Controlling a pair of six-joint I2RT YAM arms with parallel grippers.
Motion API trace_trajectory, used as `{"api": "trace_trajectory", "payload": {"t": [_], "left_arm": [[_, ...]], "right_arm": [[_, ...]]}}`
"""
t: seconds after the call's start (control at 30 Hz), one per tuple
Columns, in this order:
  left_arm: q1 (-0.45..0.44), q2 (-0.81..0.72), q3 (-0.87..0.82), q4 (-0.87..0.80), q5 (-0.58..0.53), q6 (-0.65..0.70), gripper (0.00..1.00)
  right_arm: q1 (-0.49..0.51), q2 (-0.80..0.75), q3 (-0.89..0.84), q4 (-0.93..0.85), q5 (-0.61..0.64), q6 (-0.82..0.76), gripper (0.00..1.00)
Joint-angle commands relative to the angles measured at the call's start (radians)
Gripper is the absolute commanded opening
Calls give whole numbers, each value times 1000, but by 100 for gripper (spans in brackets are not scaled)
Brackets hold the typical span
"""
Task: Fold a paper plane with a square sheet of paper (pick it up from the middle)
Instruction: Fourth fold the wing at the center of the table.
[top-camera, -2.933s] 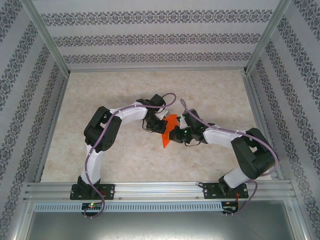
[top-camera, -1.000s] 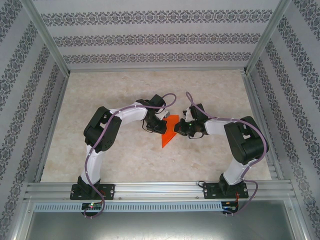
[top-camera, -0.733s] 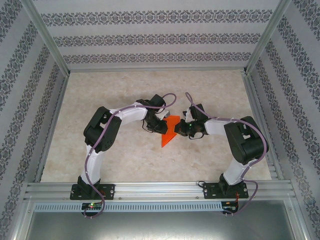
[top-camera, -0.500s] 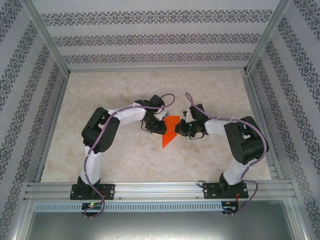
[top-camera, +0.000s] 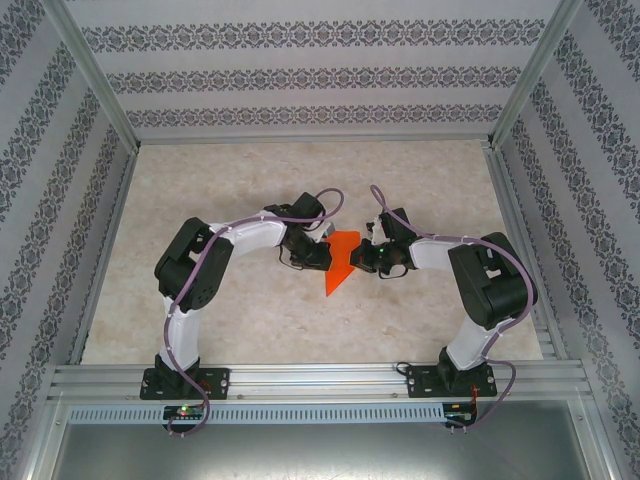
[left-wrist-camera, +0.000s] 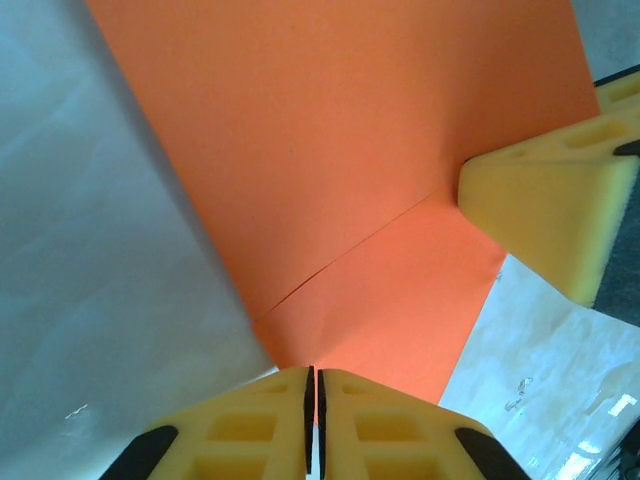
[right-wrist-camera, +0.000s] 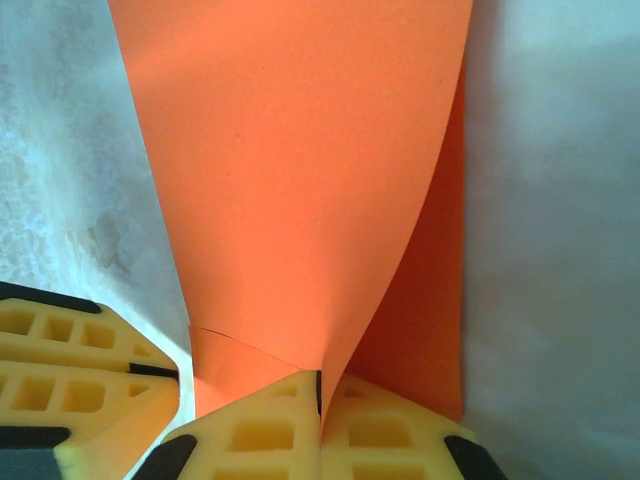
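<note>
The square sheet of paper (top-camera: 342, 264) is bright orange and folded into a wedge that points toward the near edge of the table. It lies between both grippers. My right gripper (right-wrist-camera: 320, 378) is shut on a raised flap of the orange paper (right-wrist-camera: 300, 180), which curves up into its jaws. My left gripper (left-wrist-camera: 312, 372) is nearly shut, its yellow fingertips meeting the edge of the paper (left-wrist-camera: 340, 150) beside a diagonal crease; I see nothing between its pads. From above, the left gripper (top-camera: 322, 252) is at the paper's left side and the right gripper (top-camera: 362, 258) at its right side.
The pale marbled table (top-camera: 230, 300) is ringed by an aluminium frame (top-camera: 320, 378) and patterned walls. The right gripper's yellow finger (left-wrist-camera: 540, 210) rests on the paper's right side. The left gripper's finger (right-wrist-camera: 70, 385) sits close by at lower left.
The left arm's elbow has swung out to the left while its gripper stayed at the paper's left edge. Since the oldest frame the right gripper has moved to the right, while the paper stayed in place.
</note>
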Motion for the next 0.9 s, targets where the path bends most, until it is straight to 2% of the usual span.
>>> {"api": "trace_trajectory", "payload": {"t": [0.0,0.2,0.47,0.6,0.87], "left_arm": [[10,-39,-36,76,12,-75,13],[8,-47,-90,148,-2,-128,10],[9,-23,-100,167,-1,-115,8],[8,-5,-88,132,-24,-83,8],[8,30,-63,86,-61,-39,7]], "right_arm": [[6,-12,-1,-12,14,-12,0],[5,-18,-4,-12,15,-8,0],[16,-34,-3,-7,3,4,1],[22,-59,-5,-19,2,7,13],[38,-95,-3,-69,-9,-4,18]]}}
